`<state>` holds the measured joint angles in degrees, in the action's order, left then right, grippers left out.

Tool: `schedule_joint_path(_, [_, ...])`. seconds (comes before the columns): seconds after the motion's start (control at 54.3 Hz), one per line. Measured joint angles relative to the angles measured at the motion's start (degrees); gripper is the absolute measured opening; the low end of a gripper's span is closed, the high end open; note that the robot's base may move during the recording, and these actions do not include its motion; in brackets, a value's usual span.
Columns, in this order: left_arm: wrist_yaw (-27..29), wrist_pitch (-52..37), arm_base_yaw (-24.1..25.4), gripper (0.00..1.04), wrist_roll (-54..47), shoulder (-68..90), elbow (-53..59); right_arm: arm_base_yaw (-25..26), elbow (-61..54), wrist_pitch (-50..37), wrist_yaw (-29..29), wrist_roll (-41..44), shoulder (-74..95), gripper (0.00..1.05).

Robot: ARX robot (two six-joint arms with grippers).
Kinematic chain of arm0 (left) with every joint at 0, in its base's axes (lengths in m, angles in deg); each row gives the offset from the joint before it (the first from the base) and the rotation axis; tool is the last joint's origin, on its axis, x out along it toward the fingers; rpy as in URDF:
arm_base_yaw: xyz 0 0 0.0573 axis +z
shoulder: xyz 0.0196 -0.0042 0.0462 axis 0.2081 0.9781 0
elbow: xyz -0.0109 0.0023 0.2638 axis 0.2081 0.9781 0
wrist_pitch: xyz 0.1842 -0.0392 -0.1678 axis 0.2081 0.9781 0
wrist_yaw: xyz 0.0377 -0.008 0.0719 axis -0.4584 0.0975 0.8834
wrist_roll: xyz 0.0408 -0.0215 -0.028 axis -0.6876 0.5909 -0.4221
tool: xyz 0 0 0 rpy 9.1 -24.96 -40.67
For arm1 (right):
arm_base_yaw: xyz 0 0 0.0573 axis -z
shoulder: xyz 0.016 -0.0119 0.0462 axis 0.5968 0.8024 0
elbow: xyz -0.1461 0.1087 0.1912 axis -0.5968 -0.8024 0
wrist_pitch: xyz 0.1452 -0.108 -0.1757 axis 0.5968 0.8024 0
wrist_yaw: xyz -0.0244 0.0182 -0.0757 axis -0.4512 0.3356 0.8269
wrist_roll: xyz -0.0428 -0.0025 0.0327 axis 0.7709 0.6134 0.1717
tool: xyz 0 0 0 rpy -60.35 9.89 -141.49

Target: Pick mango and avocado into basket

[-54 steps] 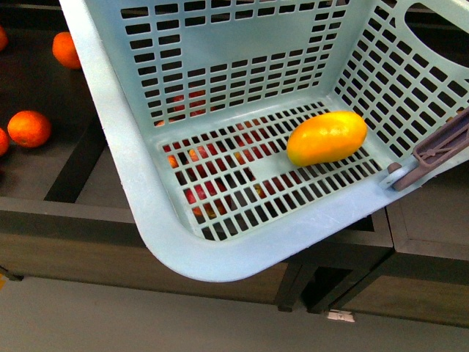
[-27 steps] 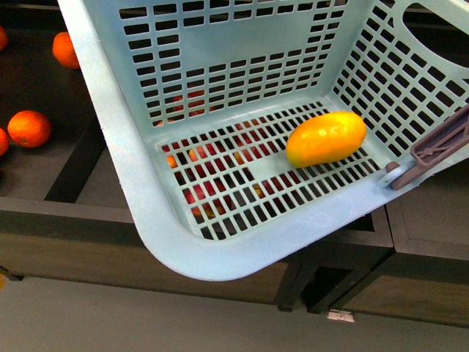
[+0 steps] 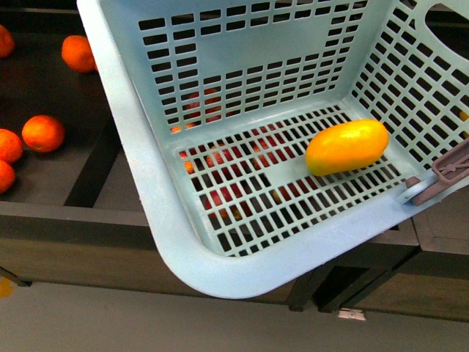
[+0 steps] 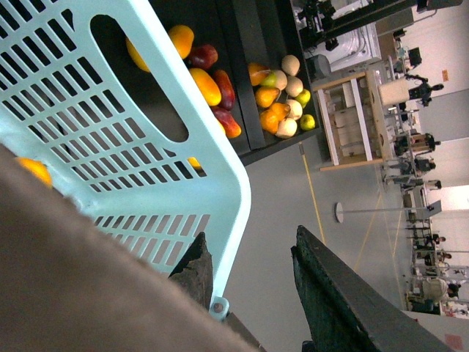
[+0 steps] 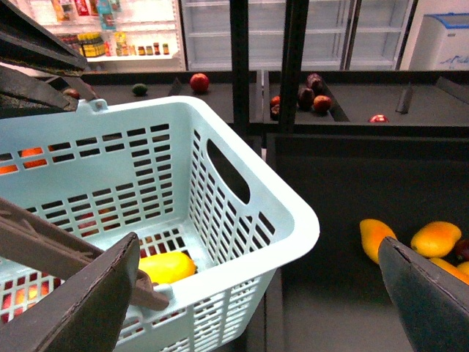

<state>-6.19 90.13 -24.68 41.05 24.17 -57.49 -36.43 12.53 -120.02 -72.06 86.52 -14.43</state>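
Right gripper (image 5: 260, 290) gapes wide, empty (left gripper (image 4: 250, 242): cannot tell). Front view's scene has just slid rightward; mango (image 3: 346, 147) stays centre-right on the basket (image 3: 139, 169) floor, avocado yet to collect.

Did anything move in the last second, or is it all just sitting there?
The whole front view slid slightly right: basket, mango and oranges shifted together, so probably the camera moved. The mango stays at the same spot on the basket floor; nothing was grabbed or released.
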Motion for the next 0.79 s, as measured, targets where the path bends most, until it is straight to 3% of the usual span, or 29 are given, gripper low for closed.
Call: schedule_joint_path(0.792, [0.6, 0.0, 0.5, 0.31, -0.3, 0.0, 0.0, 0.0, 0.0, 0.1, -0.2, 0.0, 0.0, 0.96])
